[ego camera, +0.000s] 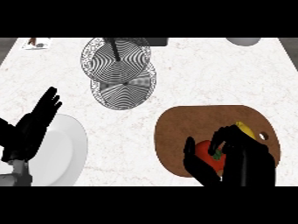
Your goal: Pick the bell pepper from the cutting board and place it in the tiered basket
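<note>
The red bell pepper (209, 154) lies on the brown cutting board (190, 127), with the right hand (241, 162) curled round it, thumb on its left side and fingers over its top. A yellow item (247, 128) sits just beyond the fingers. The tiered basket (117, 72) stands further back on the table (209, 70). The left hand (25, 131) rests open over a white plate (67, 153).

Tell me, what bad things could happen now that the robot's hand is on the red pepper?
The right hand curls round the red bell pepper on the brown wooden cutting board; a yellow item beside its fingers might get knocked. The black wire tiered basket sits far across the counter, so the pepper could slip on the way.
</note>
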`<act>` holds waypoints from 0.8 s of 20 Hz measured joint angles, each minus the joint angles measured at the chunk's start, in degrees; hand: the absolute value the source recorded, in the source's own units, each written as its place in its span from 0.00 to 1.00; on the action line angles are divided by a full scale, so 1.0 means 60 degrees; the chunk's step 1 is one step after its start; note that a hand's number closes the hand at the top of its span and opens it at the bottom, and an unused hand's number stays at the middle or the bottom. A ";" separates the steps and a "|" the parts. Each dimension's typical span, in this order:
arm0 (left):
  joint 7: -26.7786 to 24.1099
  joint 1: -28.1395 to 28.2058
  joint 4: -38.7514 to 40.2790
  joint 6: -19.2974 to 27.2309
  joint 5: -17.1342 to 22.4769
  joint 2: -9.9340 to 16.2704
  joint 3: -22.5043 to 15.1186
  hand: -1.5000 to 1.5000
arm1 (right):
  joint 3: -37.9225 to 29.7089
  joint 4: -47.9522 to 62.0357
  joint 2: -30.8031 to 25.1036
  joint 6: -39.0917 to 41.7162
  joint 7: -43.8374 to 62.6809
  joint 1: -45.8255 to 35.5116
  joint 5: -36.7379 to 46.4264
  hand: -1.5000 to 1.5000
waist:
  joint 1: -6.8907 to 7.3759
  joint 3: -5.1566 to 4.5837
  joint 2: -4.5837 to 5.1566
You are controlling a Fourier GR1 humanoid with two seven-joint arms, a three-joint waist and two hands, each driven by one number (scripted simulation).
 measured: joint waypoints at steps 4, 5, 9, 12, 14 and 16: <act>0.0041 -0.0176 0.0089 -0.0016 -0.0082 -0.0048 0.0032 0.50 | 0.0544 -0.0600 0.0599 0.0983 0.0494 -0.1147 0.0191 1.00 | 0.0080 -0.0001 0.0032; 0.0014 -0.0167 0.0111 -0.0056 -0.0110 -0.0046 0.0037 0.50 | 0.0714 -0.0513 0.0680 0.1127 0.0749 -0.1558 0.0190 1.00 | 0.0102 -0.0001 0.0037; 0.0245 -0.0356 0.0058 -0.0117 -0.0084 -0.0060 0.0075 0.50 | 0.0727 -0.0096 0.0839 0.1728 0.1326 -0.3474 -0.0583 1.00 | 0.0181 -0.0002 0.0053; 0.0120 -0.0302 0.0061 -0.0141 -0.0162 -0.0159 0.0020 0.50 | 0.0369 0.0751 0.0882 0.1832 0.1552 -0.4955 -0.1389 1.00 | 0.0251 -0.0004 0.0066; 0.0174 -0.0309 0.0014 -0.0203 -0.0162 -0.0138 0.0008 0.50 | 0.0362 0.1453 0.0894 0.1775 0.1761 -0.5839 -0.1790 1.00 | 0.0321 -0.0007 0.0068; 0.0248 -0.0342 -0.0033 -0.0202 -0.0203 -0.0162 -0.0037 0.50 | 0.0269 0.2229 0.0902 0.1637 0.1881 -0.6585 -0.2191 1.00 | 0.0361 -0.0007 0.0076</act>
